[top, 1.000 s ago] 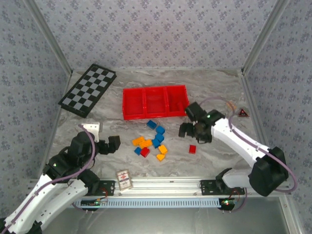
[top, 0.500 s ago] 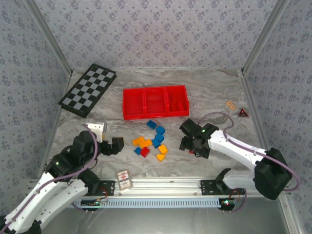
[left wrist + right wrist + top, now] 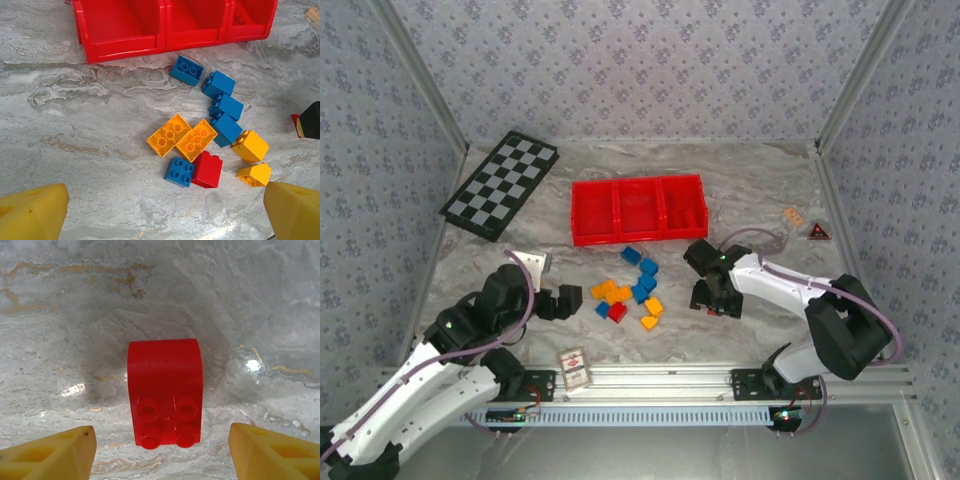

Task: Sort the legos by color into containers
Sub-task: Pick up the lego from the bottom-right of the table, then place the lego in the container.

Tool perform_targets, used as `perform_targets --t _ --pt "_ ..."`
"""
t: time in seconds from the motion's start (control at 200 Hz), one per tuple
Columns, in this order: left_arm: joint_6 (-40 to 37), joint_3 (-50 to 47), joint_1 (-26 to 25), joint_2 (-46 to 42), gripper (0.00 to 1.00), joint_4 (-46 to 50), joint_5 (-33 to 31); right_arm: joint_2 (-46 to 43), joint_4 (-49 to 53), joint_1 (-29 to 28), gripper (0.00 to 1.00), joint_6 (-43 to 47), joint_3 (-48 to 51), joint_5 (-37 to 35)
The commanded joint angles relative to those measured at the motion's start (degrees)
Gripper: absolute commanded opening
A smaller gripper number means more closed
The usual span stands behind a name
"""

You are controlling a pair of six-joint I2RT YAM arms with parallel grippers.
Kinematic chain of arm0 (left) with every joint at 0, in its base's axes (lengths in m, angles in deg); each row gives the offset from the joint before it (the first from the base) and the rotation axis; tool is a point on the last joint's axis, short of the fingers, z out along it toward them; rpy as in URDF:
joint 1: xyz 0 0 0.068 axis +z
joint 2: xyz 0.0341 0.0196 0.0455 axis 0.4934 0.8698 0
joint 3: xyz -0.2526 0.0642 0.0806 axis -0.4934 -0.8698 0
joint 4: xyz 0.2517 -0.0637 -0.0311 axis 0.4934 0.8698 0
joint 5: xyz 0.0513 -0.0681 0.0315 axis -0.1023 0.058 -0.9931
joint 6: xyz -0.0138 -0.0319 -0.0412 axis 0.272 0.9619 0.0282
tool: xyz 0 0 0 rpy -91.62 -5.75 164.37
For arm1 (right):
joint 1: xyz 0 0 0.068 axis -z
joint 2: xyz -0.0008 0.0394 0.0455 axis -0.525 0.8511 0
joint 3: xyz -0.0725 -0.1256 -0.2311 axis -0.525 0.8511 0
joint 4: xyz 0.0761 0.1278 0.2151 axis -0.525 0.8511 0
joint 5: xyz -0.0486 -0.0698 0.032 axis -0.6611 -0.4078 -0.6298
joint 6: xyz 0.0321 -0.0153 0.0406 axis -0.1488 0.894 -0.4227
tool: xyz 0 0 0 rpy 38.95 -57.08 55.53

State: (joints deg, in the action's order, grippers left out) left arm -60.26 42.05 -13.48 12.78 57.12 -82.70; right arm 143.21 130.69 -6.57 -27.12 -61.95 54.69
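Observation:
Red, blue and orange-yellow legos (image 3: 630,292) lie in a loose cluster on the marble table in front of the red tray (image 3: 638,240) of three containers. In the left wrist view two yellow bricks (image 3: 181,136) lie beside a small blue one (image 3: 180,171) and a red one (image 3: 207,170). My left gripper (image 3: 565,300) hovers open just left of the cluster, nothing between its fingers (image 3: 35,212). Off to the right a lone red brick (image 3: 165,390) lies on the table. My right gripper (image 3: 716,298) straddles it, open, with a gap on each side (image 3: 162,455).
A black-and-white checkered board (image 3: 500,185) lies at the far left. A small card box (image 3: 575,368) sits at the near edge by the rail. A small wooden piece (image 3: 793,215) and a red triangle (image 3: 817,232) lie at the right. Patterned walls enclose the table.
My right gripper has dropped from beside the tray down over the lone red brick, its jaws narrowing. My left gripper has crept right toward the cluster, still open.

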Motion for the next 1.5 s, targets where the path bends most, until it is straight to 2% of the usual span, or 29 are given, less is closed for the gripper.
perform_targets --t 0.0,0.18,0.435,0.585,0.885,1.004,1.144,1.344,1.494 --pt "-1.28 -0.14 -0.55 -0.08 1.0 -1.56 1.06 1.42 -0.8 0.95 0.68 2.29 -0.81 -0.75" --pt "-1.45 0.04 -0.48 -0.44 1.0 -1.11 -0.99 3.53 -0.95 1.67 0.57 4.26 -1.22 -1.12" --pt "-1.81 0.44 -0.54 -1.04 1.0 -0.77 -2.15 4.58 -1.61 1.75 0.48 4.99 -1.28 -1.77" --pt "-1.68 -0.01 -0.49 -2.9 1.0 -1.09 -3.12 3.71 -0.09 1.16 0.37 5.69 -2.68 -2.86" --pt "-1.7 0.21 -0.6 -3.33 1.0 -0.73 -4.14 -1.29 3.81 1.55 0.33 9.84 -6.17 -2.41" --pt "-1.6 0.21 -1.3 -3.47 1.0 -0.62 -4.45 -1.48 3.57 3.94 0.34 14.46 -12.14 -2.73" --pt "-1.26 0.46 -3.28 -4.04 1.0 0.2 -6.58 4.38 0.44 9.94 0.34 22.62 -20.86 1.45" --pt "-0.3 1.05 -5.47 -6.72 1.0 1.82 -11.39 20.37 1.69 14.28 0.33 31.59 -40.84 5.04" --pt "0.16 0.9 -6.06 -9.29 1.0 2.2 -13.66 32.54 5.28 16.06 0.32 34.94 -55.52 6.26"
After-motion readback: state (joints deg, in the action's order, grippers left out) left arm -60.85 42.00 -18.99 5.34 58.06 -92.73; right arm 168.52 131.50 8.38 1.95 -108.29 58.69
